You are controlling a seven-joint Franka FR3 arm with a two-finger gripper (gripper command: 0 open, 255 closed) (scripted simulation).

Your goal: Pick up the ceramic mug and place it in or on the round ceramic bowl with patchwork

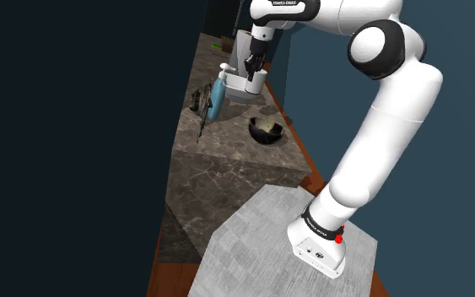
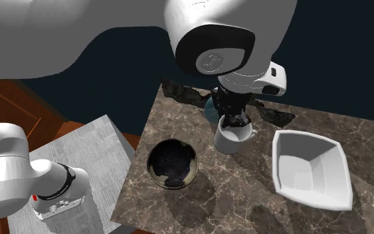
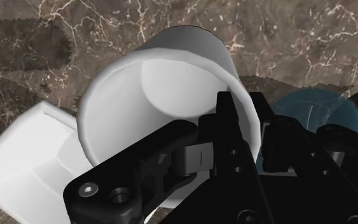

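A plain white mug (image 2: 230, 141) is clasped by its wall in my black gripper (image 2: 235, 121), which is shut on the rim. In the wrist view the mug (image 3: 165, 89) leans away from the gripper (image 3: 250, 137), with one finger inside its mouth and the other outside. In the shoulder view the mug (image 1: 256, 80) and the gripper (image 1: 252, 67) are at the far end of the marble counter. The round dark bowl (image 2: 172, 163) with a pale rim sits on the counter beside the mug, nearer the stand; it also shows in the shoulder view (image 1: 266, 130).
A white angular bowl (image 2: 310, 169) stands on the mug's other side. A blue rounded bottle (image 2: 211, 110) and dark clutter (image 2: 182, 92) lie behind the gripper. The brown marble counter (image 2: 245, 199) ends at dark walls. The grey stand (image 1: 261, 245) is close by.
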